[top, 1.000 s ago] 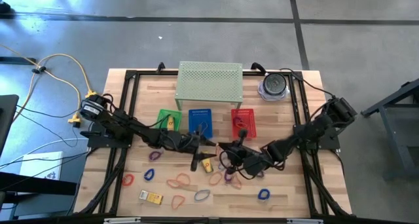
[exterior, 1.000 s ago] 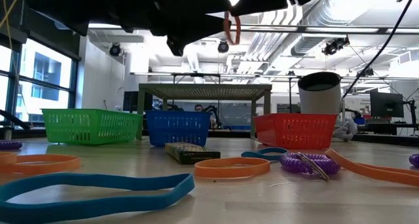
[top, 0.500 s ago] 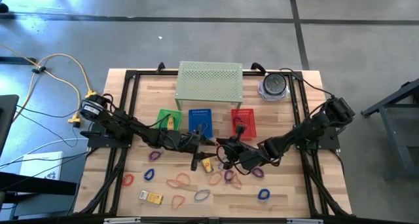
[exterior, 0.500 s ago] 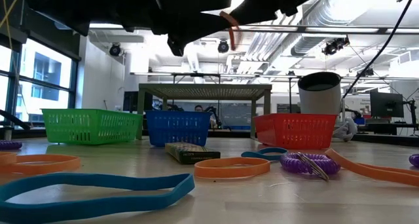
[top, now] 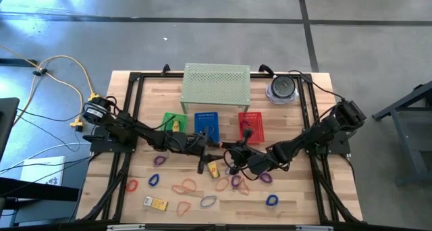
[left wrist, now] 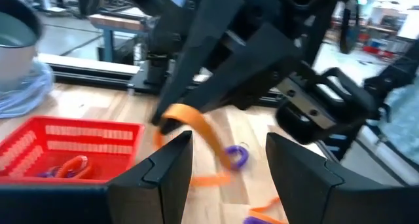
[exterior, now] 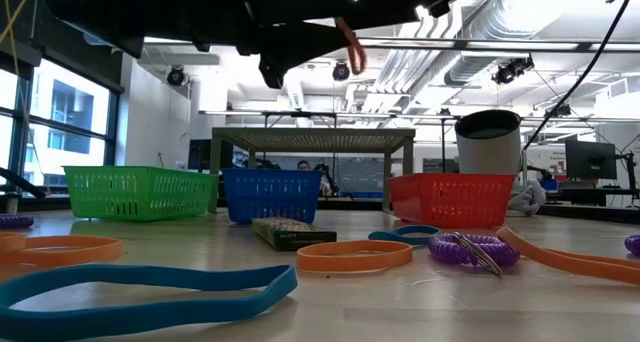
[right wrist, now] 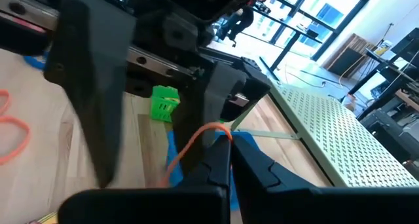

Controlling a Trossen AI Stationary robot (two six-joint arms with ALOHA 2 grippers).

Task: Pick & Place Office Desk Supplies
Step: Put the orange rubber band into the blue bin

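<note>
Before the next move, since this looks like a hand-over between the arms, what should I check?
1. Right end effector shut on the orange band: ok.
2. Band lifted off the table: ok.
3. Left end effector open, facing the band: ok.
4. Band between the left fingers: cannot tell.
5. Red basket, blue basket, green basket unobstructed: ok.
6. Which basket takes orange: cannot tell.
</note>
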